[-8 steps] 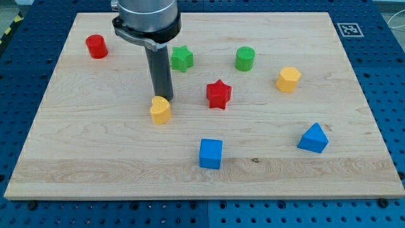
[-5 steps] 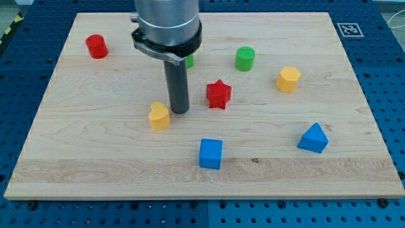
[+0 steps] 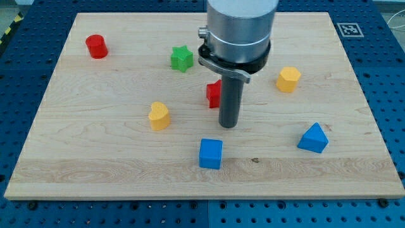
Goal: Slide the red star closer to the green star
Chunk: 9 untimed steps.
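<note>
Camera view: my tip (image 3: 228, 125) on the board (image 3: 76, 152), just below and right of the red star (image 3: 213, 94).
Largest first: the arm's grey body covers the top centre of the board and hides the right part of the red star; the rod has no jaws to open or close, and it grips nothing. Whether the rod touches the star I cannot tell. The green star (image 3: 181, 58) lies up and left of the red one, apart from it. A blue cube (image 3: 211, 153) sits below my tip, a blue triangular block (image 3: 314, 138) at lower right, a yellow hexagon (image 3: 288, 79) to the right, a yellow heart (image 3: 159, 116) to the left, a red cylinder (image 3: 96, 46) at far upper left.
</note>
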Each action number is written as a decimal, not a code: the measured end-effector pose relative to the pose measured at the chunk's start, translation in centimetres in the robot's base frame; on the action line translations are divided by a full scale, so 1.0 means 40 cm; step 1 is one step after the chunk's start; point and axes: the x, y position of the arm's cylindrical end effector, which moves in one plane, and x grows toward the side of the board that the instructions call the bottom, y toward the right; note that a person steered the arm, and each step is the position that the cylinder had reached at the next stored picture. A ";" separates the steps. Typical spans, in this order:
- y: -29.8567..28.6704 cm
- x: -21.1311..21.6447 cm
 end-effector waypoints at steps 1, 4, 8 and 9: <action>0.007 0.000; 0.038 -0.001; 0.055 -0.004; 0.055 -0.007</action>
